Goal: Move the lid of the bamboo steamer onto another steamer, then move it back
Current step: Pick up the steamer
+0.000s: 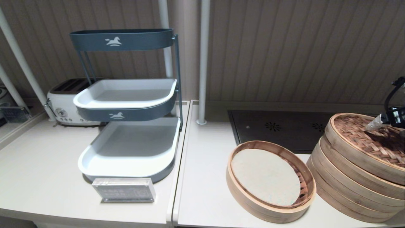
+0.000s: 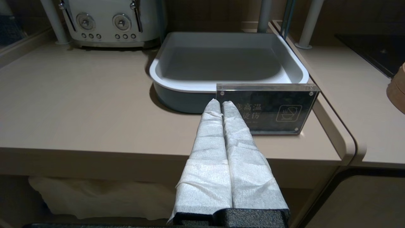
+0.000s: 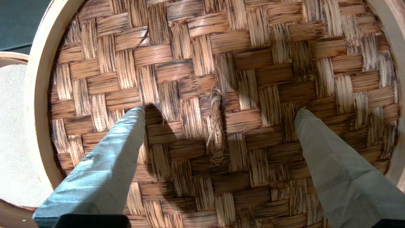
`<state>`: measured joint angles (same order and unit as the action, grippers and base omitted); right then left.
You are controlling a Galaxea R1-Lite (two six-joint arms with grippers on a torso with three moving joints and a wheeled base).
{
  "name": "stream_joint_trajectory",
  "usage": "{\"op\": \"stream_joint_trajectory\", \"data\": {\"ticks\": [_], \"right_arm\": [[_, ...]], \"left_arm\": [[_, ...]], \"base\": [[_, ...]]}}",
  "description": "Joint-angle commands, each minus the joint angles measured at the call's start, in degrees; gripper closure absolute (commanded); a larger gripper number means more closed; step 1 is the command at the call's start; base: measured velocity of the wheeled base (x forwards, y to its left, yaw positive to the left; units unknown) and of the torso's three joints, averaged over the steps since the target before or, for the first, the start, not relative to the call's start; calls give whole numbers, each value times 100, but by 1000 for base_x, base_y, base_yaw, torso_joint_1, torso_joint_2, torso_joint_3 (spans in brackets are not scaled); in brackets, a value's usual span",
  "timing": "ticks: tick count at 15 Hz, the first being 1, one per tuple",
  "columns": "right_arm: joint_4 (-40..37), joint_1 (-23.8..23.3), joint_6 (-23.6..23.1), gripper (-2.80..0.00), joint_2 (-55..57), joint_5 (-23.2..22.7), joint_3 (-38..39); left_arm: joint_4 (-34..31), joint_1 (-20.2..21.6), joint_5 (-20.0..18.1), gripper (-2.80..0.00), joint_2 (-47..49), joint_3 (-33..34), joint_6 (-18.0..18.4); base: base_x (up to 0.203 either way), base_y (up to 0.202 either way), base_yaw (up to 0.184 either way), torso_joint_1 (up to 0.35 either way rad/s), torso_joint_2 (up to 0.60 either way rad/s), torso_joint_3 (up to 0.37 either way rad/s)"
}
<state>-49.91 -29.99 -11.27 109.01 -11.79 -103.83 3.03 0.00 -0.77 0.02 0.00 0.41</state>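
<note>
The bamboo steamer lid (image 1: 364, 139), woven reddish-brown with a pale hoop rim, lies slightly tilted on top of the taller stacked steamer (image 1: 348, 190) at the right. My right gripper (image 3: 220, 110) hovers open just above the lid (image 3: 221, 63). Its wrapped fingers (image 3: 126, 136) straddle the small twine loop (image 3: 216, 126) at the lid's centre without touching it. In the head view only one fingertip of the right gripper (image 1: 378, 126) shows. The low steamer (image 1: 270, 210) with its pale round liner stands uncovered to the left of the stack. My left gripper (image 2: 220, 103) is shut and empty, parked off the counter's front edge.
A three-tier grey and white tray rack (image 1: 126, 139) stands at the left, with a toaster (image 1: 63, 104) behind it and an acrylic warning sign (image 1: 124, 190) in front. A black cooktop (image 1: 278, 129) lies behind the steamers. Two white poles (image 1: 202, 63) rise at the back.
</note>
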Motion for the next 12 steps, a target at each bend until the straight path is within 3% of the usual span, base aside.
{"op": "stream_joint_trajectory", "data": {"ticks": [1, 12], "right_arm": [[-28, 2, 2, 0, 5, -9, 4], [-10, -33, 2, 0, 42, -130, 230]], "left_arm": [[5, 0, -7, 0, -11, 158, 2], [5, 0, -2, 0, -11, 158, 2]], "base": [[0, 0, 0, 0, 0, 0], [0, 0, 0, 0, 0, 0]]}}
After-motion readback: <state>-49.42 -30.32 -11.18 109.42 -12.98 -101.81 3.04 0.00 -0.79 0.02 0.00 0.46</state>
